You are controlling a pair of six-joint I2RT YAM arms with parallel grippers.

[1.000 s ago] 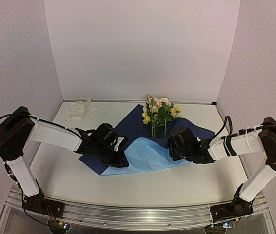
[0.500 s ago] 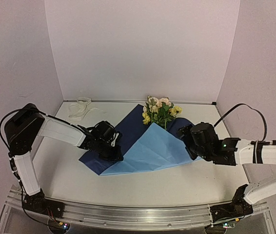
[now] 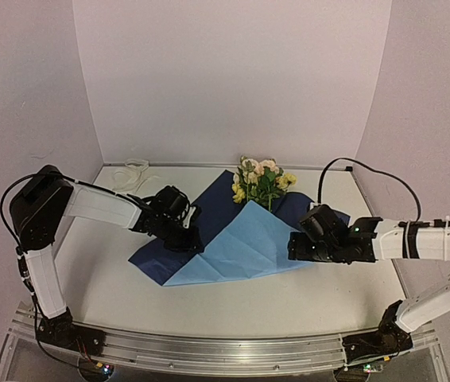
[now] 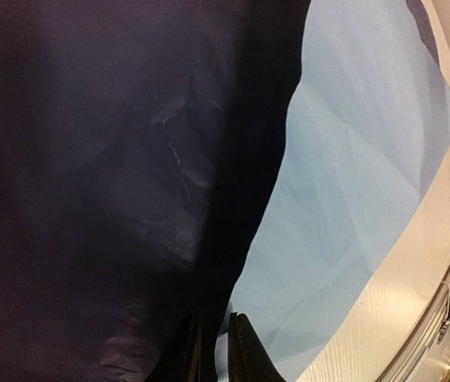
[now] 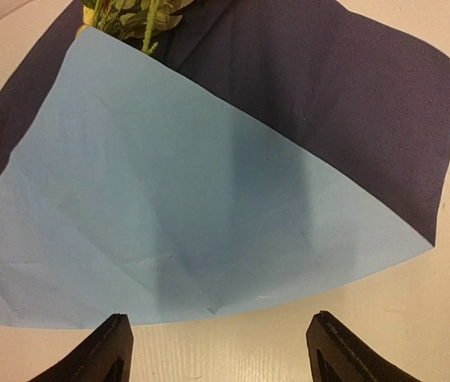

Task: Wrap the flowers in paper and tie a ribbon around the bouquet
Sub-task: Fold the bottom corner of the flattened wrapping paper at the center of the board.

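The paper [image 3: 241, 247] lies folded, its light blue flap over the darker blue side [image 3: 217, 203]. The flowers [image 3: 261, 179] stick out at the back of the fold; their stems are hidden under the flap. My left gripper [image 3: 192, 241] rests low on the paper's left part. In the left wrist view its jaws [image 4: 213, 354] are slightly apart at the flap's edge [image 4: 352, 199]. My right gripper [image 3: 291, 247] stands open at the flap's right front edge. In the right wrist view [image 5: 219, 320] only bare table shows between its fingers, just short of the paper [image 5: 169, 199]. The ribbon [image 3: 129, 173] lies bunched at the back left.
White walls close the table [image 3: 233, 306] at the back and both sides. The flowers' leaves [image 5: 129, 16] show at the top edge of the right wrist view. Bare table runs along the front of the paper.
My right gripper has opened and let go of the light blue flap, which now lies flat over the stems. That arm swung out right, then back to the flap's edge. My left gripper shifted slightly back.
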